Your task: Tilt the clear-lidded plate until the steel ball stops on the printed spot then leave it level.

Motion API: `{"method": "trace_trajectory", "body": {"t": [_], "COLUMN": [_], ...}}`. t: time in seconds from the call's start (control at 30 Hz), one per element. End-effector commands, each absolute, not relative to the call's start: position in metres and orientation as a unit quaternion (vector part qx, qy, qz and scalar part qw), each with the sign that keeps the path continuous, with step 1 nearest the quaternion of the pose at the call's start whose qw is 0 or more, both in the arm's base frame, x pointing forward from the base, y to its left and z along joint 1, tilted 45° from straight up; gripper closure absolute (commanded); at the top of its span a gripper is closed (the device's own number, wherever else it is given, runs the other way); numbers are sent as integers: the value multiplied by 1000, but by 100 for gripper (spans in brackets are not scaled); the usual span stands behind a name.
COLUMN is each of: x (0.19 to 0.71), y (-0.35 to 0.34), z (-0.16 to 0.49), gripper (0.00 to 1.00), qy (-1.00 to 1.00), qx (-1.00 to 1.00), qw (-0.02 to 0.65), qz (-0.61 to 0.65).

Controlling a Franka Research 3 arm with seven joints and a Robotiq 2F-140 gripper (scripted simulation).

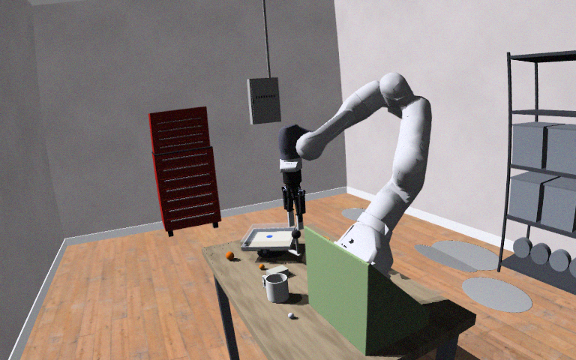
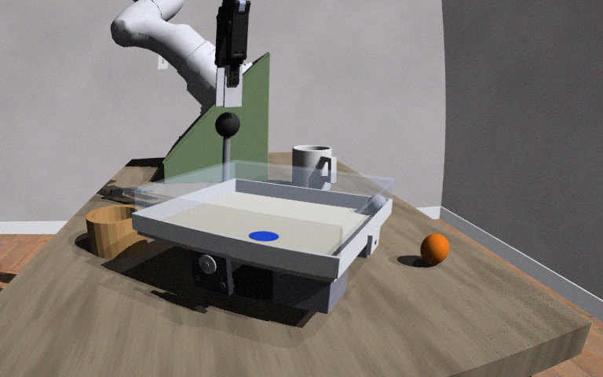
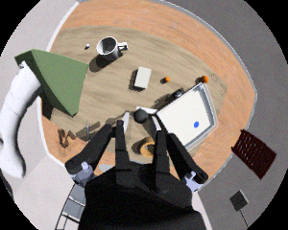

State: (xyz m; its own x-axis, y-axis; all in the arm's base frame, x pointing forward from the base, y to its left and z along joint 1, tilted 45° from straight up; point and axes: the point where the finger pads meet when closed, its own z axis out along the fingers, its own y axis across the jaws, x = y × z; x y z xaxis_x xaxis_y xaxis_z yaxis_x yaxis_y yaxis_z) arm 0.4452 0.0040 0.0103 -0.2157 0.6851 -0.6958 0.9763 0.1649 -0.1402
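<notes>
The grey plate with a clear lid [image 2: 267, 219] sits on its pivot stand on the table, tilted slightly down toward its right side. A blue printed spot [image 2: 263, 236] lies near the front edge. The steel ball [image 2: 377, 203] rests in the far right corner, away from the spot. A black knob [image 2: 227, 124] on a thin rod stands up behind the plate. My gripper [image 2: 228, 95] hangs straight above the knob, fingers narrowed with a gap, holding nothing. In the wrist view the knob [image 3: 142, 115] shows between the fingertips, below them.
An orange ball [image 2: 434, 249] lies right of the plate, apart from it. A wooden bowl [image 2: 108, 229] sits close to the left side. A grey mug [image 2: 313, 166] and a green panel [image 2: 230, 135] stand behind. A pale block [image 1: 277, 269] and small balls lie further along.
</notes>
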Motion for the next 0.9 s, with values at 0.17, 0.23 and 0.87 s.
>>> {"method": "trace_trajectory", "body": {"t": [0.17,0.23,0.87], "x": [447,447,449], "y": [1,0,-9], "z": [8,7,-3], "gripper": [64,64,64], "qy": [721,721,721], "qx": [577,577,577], "qw": [249,249,249], "qz": [-293,-293,-293]}}
